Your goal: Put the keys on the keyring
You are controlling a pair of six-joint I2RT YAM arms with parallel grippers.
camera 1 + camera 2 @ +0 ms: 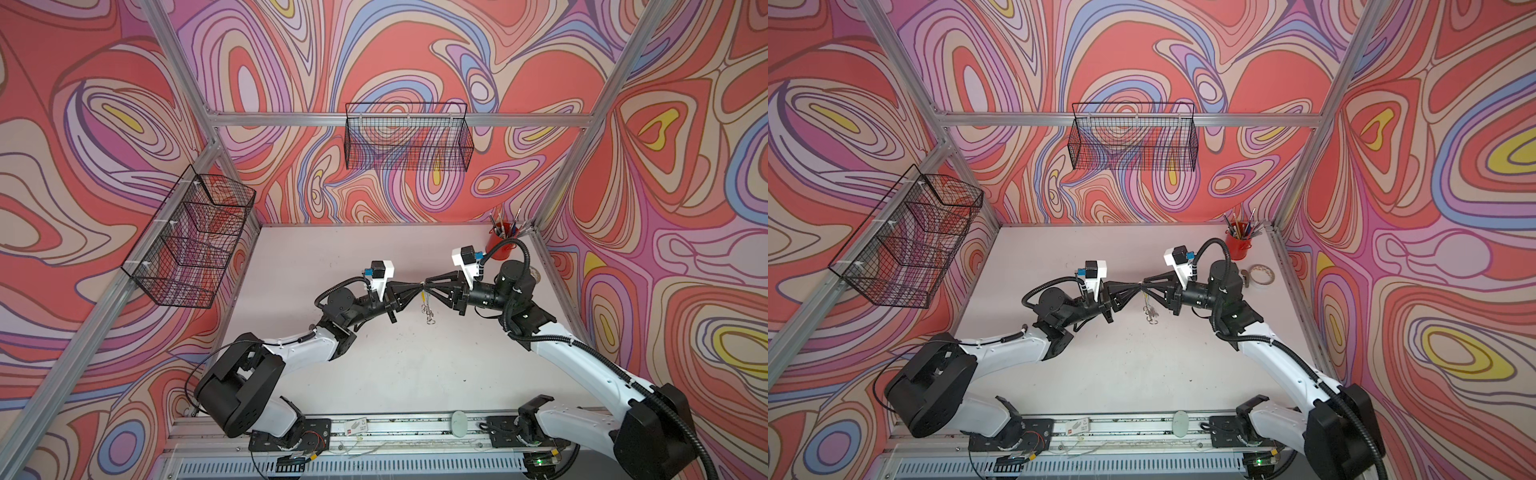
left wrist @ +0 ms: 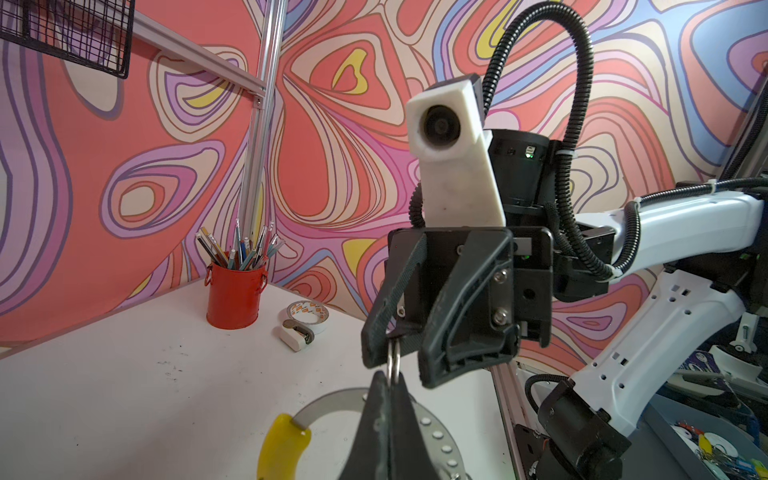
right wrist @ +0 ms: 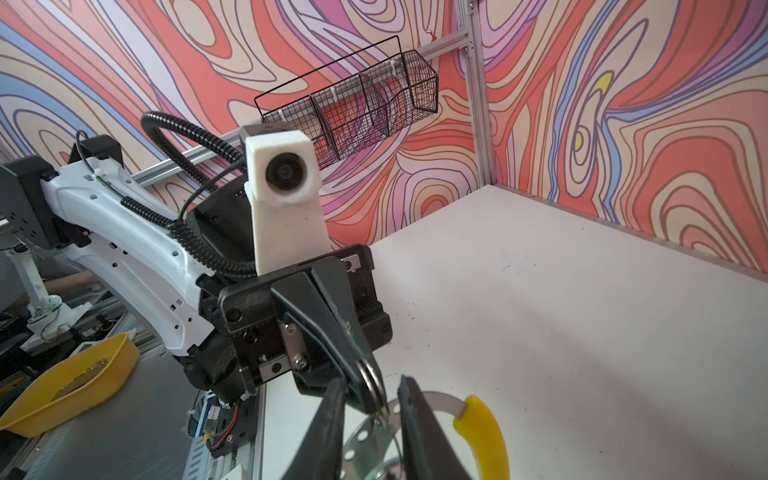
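Your left gripper [image 2: 384, 386] pinching a small ring [image 2: 394, 359] on the keyring [image 2: 332, 403], your right gripper [image 2: 400, 370] slightly open around it

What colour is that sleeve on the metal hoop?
The sleeve is yellow, clearest in the right wrist view.

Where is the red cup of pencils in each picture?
Both top views: red pencil cup stands at the table's far right corner.
Left wrist view: on the table by the tape roll.
Right wrist view: not in it.
Shared landmark: the aluminium corner post behind the cup.
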